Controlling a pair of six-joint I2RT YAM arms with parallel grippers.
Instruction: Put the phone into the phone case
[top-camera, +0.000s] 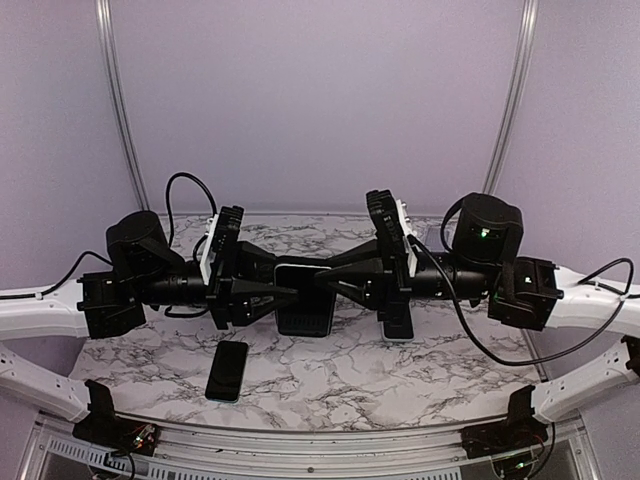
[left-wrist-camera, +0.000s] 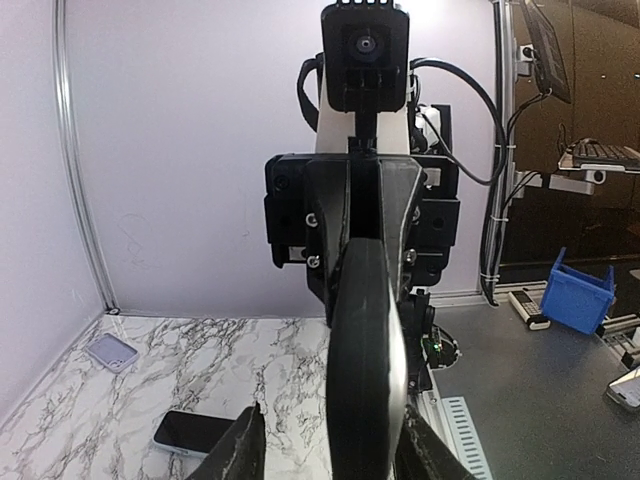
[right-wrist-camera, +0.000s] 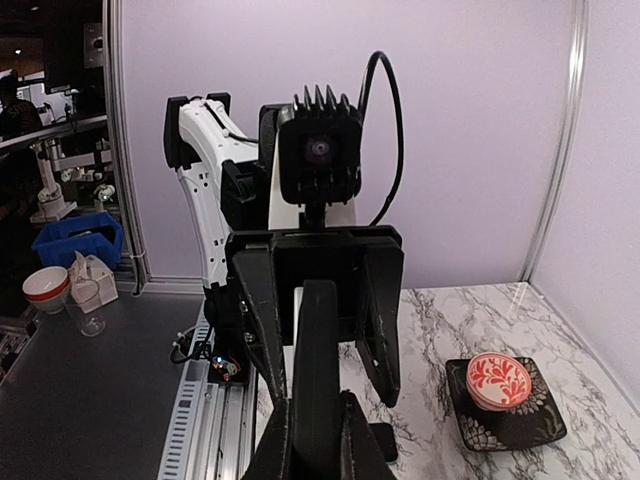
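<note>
A black phone case (top-camera: 305, 305) hangs above the table's middle, held between both arms. My right gripper (top-camera: 335, 283) is shut on its right edge; in the right wrist view the fingers (right-wrist-camera: 277, 440) press both faces of the case (right-wrist-camera: 318, 360). My left gripper (top-camera: 288, 293) is at the case's left edge. In the left wrist view it (left-wrist-camera: 332, 425) straddles the edge-on case (left-wrist-camera: 365, 350), with a clear gap beside one finger (left-wrist-camera: 240, 450). A dark phone with a pale blue rim (top-camera: 228, 370) lies flat on the marble near the front left; it also shows in the right wrist view (right-wrist-camera: 386, 441).
A second dark slab with a pale rim (top-camera: 398, 325) lies below the right gripper and shows in the left wrist view (left-wrist-camera: 190, 432). A lilac case-like piece (left-wrist-camera: 110, 352) lies near the back wall. A black dish (right-wrist-camera: 520, 420) holds a red-patterned round (right-wrist-camera: 500, 380).
</note>
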